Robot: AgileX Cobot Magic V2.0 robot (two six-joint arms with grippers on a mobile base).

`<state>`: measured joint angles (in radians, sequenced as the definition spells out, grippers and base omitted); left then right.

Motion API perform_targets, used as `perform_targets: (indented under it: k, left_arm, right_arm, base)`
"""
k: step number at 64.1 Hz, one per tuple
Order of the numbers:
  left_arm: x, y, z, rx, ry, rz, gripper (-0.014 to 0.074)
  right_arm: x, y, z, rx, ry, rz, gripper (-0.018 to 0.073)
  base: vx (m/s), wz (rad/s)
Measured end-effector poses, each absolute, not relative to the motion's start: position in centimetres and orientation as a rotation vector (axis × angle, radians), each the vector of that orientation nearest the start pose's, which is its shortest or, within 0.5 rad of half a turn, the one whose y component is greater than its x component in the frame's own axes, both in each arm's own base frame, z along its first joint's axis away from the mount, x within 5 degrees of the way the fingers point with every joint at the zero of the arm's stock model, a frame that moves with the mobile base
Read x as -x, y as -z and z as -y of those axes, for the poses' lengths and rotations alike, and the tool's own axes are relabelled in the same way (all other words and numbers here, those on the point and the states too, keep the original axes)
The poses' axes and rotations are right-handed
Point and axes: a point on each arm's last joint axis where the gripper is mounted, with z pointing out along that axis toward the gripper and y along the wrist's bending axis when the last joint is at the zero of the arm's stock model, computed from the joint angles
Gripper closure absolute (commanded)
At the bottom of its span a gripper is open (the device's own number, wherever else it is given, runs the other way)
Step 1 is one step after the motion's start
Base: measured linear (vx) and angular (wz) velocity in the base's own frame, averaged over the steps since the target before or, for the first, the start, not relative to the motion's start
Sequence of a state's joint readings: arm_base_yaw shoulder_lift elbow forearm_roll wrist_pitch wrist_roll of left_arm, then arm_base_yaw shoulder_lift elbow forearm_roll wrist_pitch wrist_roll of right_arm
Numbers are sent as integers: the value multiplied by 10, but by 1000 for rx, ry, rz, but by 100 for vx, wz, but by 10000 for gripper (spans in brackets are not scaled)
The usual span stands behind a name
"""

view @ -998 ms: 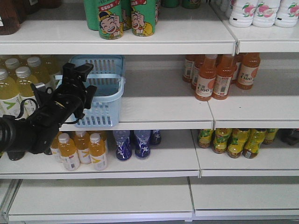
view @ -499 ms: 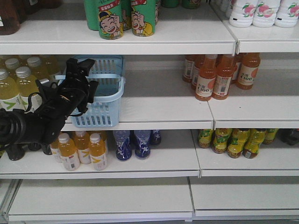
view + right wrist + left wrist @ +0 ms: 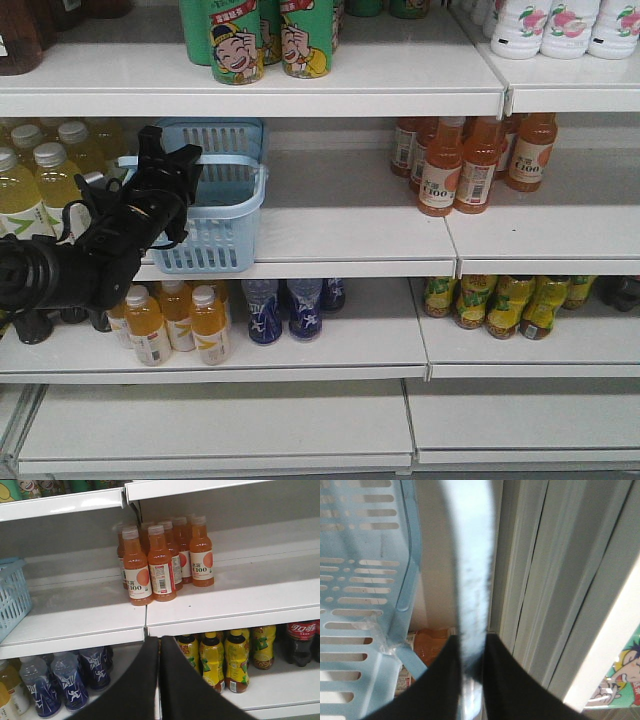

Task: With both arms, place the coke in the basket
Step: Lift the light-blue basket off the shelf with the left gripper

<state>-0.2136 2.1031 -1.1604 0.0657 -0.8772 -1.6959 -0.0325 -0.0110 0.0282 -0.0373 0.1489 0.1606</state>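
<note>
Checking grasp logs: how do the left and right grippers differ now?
Jaws: left gripper closed on the basket handle, right gripper shut on nothing. Place: left gripper at the basket, right gripper free, facing the orange bottles. Both black.

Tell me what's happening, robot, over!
Left gripper shut on basket handle. Right gripper shut, empty. Coke bottle on lower shelf beside yellow bottles, nothing in front.

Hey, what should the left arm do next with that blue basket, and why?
Probably lift the handle slightly and draw the basket off the shelf: the left end effector looks closed around the handle, and the basket sits on the shelf.
</note>
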Motion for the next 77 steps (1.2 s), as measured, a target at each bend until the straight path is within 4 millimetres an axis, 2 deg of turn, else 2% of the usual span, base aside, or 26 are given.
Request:
perform_targets:
  k: [9, 19, 32, 46, 53, 65, 77]
  left_arm:
    - [-435, -176, 104, 1042, 1501, -1376, 605]
    - [-420, -171, 113, 894, 1597, -1452, 605]
    - [-382, -159, 124, 789, 1774, -1604, 605]
    - [-327, -164, 133, 694, 1775, -1813, 605]
    - [-295, -176, 144, 561, 1817, -1942, 605]
    - [-246, -213, 168, 221, 1947, -2097, 605]
    - [-208, -252, 182, -79, 2006, -2078, 605]
  right_arm:
    - [-56, -191, 2, -133, -65, -1645, 564]
    - [-56, -191, 2, -133, -65, -1645, 564]
    - [-56, -191, 2, -133, -65, -1645, 564]
    - [-56, -191, 2, -133, -65, -1645, 564]
    - [-56, -191, 2, -133, -65, -1645, 564]
    - [-56, -191, 2, -133, -65, -1645, 564]
    - [-56, -191, 2, -133, -65, -1645, 564]
  base:
    - [0, 0]
    - [0, 0]
    - [0, 0]
    - [0, 0]
    - [0, 0]
    - [0, 0]
    - [0, 0]
